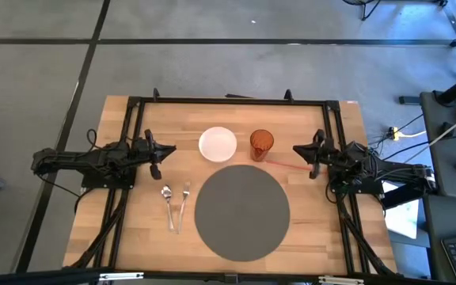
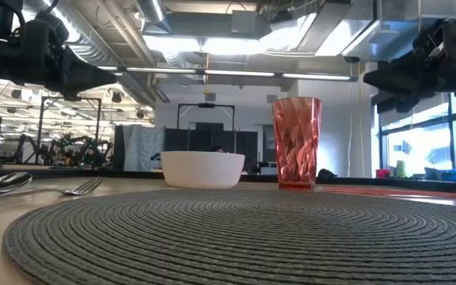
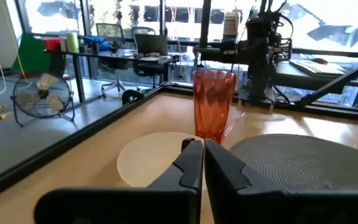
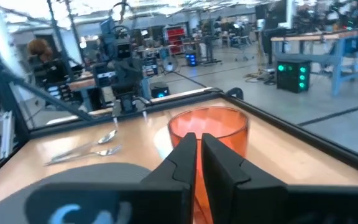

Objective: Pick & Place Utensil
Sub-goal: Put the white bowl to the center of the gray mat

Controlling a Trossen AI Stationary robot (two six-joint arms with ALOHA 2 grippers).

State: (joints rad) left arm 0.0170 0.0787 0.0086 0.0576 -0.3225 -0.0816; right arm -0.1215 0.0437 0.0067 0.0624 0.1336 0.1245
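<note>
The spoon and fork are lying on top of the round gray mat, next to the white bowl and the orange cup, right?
Not quite. The spoon and fork lie on the bare wooden table, beside the left edge of the round gray mat, not on it. The high view shows this. The white bowl and orange cup do stand just beyond the mat.

Layout of my table (image 1: 117, 229). The placemat (image 1: 241, 210) lies at centre near the front edge. Behind it stand the bowl (image 1: 218, 144), to the left, and the cup (image 1: 261, 145), to the right, near each other. Left of the placemat lie the spoon (image 1: 168, 205) and the fork (image 1: 183, 204), side by side. My left gripper (image 1: 167, 150) waits at the left edge, my right gripper (image 1: 299, 150) at the right edge.
</note>
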